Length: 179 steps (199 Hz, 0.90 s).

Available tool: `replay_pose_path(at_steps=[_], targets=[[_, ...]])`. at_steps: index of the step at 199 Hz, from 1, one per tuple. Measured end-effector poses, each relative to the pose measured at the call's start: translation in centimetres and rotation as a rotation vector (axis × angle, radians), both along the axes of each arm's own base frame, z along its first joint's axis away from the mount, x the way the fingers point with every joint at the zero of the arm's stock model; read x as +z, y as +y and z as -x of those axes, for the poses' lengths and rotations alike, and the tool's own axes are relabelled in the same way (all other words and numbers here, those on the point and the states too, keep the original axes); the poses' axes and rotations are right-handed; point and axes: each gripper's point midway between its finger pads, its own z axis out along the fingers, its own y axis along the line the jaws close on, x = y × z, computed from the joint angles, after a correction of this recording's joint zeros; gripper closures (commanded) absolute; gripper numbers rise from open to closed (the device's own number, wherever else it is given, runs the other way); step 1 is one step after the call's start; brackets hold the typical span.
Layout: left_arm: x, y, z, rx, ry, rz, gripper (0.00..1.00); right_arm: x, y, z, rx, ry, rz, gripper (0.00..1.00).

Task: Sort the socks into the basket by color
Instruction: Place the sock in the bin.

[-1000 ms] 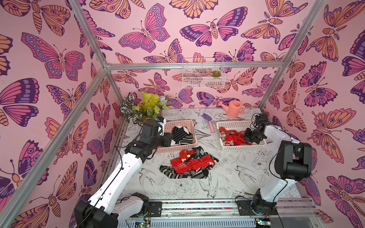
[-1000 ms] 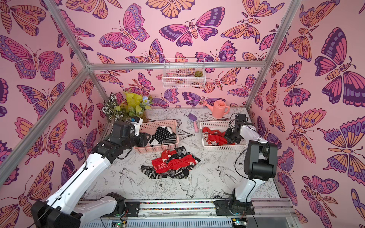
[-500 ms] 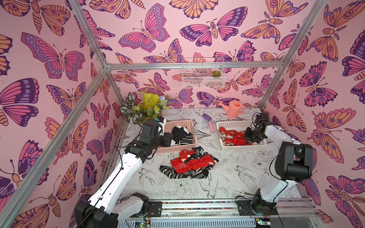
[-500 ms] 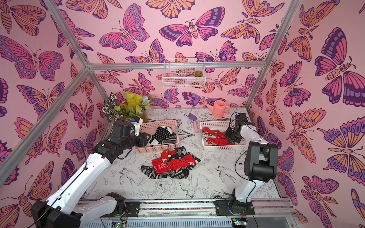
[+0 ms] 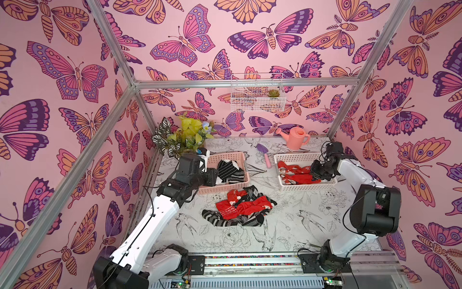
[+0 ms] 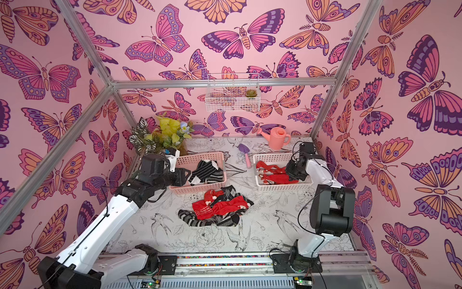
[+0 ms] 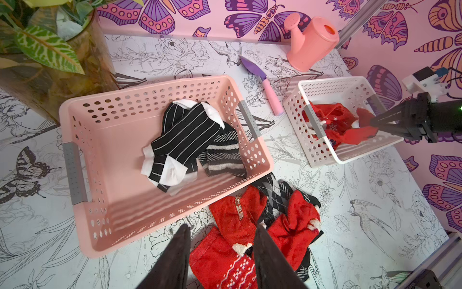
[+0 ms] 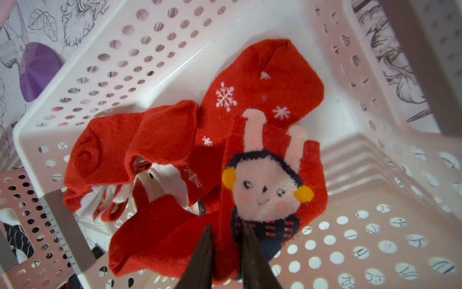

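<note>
Two findings: right fingers (image 8: 200, 262) have just parted slightly, releasing a red sock (image 8: 262, 190) into the white basket (image 8: 375, 175); left fingers (image 7: 175, 262) half open, empty, above the unsorted pile (image 5: 240, 210)

The red socks (image 8: 262, 82) are fuzzy knit cloth; the white basket (image 8: 225, 32) and pink basket (image 7: 120, 140) are smooth perforated plastic; the frame (image 5: 187, 84) is brushed metal
</note>
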Motion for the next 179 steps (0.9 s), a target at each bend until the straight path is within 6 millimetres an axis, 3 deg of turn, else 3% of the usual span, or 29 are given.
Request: replay_pose_path(at_steps=[179], targets=[[0.02,0.00,0.01,0.000,-0.001,0.000,0.56,0.78,0.77,-0.21,0.038,-0.023,0.008,0.64]])
